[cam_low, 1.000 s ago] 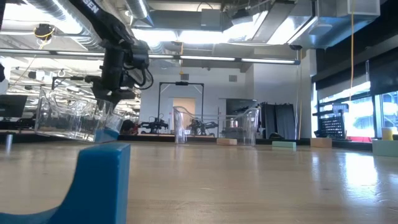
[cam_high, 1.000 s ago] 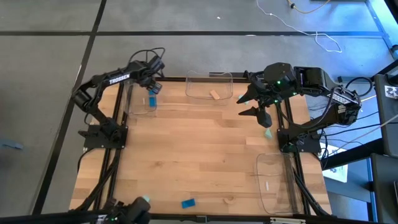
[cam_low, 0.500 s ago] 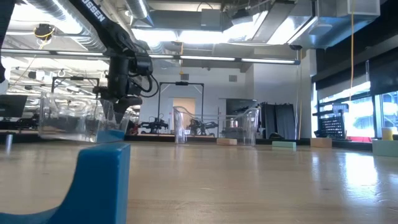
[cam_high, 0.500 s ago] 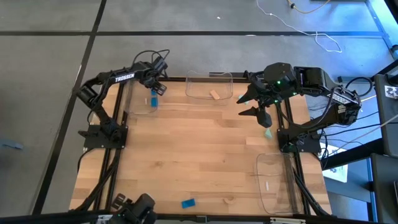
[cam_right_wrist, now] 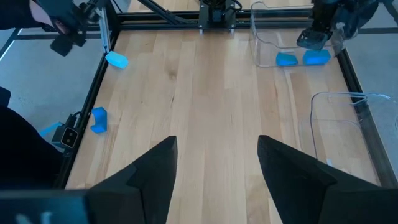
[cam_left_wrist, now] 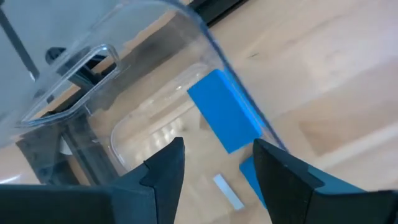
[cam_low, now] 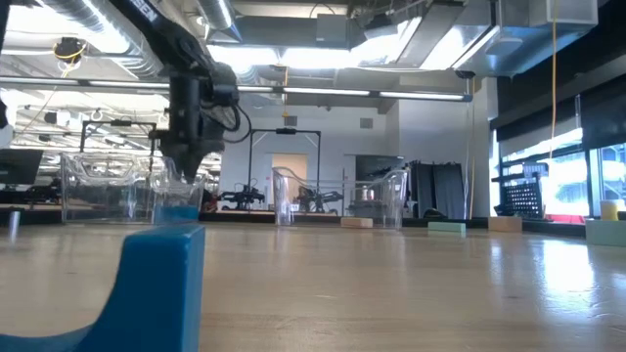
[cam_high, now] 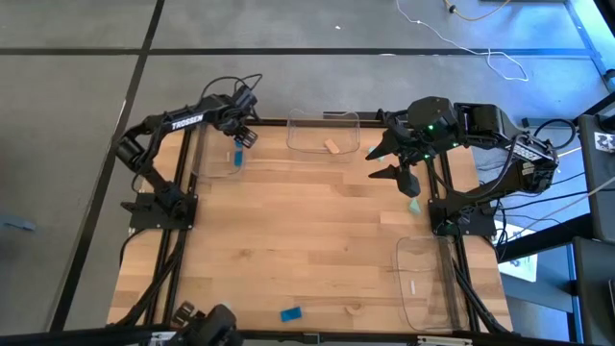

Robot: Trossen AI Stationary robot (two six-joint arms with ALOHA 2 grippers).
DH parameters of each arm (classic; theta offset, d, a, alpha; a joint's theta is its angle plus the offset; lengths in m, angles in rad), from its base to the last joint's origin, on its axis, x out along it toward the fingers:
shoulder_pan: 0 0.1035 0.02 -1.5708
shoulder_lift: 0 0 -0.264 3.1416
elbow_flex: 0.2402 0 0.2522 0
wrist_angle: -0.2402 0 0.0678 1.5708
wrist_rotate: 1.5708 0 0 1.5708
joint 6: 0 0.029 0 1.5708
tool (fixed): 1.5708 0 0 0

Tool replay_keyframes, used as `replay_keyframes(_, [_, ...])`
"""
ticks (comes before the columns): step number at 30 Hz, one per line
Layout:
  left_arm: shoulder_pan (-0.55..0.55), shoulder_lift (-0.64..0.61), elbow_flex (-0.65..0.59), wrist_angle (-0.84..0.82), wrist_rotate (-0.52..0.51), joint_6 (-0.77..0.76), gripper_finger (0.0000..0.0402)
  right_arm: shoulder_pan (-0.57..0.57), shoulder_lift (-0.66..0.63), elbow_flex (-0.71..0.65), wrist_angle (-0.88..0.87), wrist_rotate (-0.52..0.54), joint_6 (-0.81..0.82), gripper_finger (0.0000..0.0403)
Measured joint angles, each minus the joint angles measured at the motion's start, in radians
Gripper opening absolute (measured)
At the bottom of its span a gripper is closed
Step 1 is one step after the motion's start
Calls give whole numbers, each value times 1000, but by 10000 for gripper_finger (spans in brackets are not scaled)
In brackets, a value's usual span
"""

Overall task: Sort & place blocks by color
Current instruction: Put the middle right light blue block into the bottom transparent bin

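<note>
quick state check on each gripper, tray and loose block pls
left gripper: open, empty, over the left tray
right gripper: open, empty, raised
left tray: holds two blue blocks
back tray: holds one tan block
right tray: upright
mint block: loose by the right arm
blue block: loose at the front edge

— What's on the wooden table?
— Three clear trays. With the back-edge tray as landmark: one sits just left of it, another far toward the front right.
— Loose pieces?
— A blue block and a green block at the front edge, a green block right of the landmark tray.
</note>
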Motion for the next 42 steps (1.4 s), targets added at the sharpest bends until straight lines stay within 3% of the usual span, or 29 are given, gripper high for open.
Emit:
replay_keyframes(7, [-81,-169,0,-22,20,6,181,0,0,0,49,0,4,223])
replay_keyframes(19, [-309,-387,0,-53,19,-80,181,0,5,0,121,0,188,223])
replay_keyframes(21, [-345,-402,0,-69,19,-99,181,0,13,0,97,23,243,223])
replay_keyframes(28, [-467,-416,0,-95,15,-133,181,-68,57,0,-131,295,599,223])
replay_keyframes(33, [-525,-416,0,-123,15,-159,181,-160,111,0,-297,322,731,223])
replay_keyframes(42, [-592,-416,0,-205,14,-163,181,-321,256,0,-390,318,699,223])
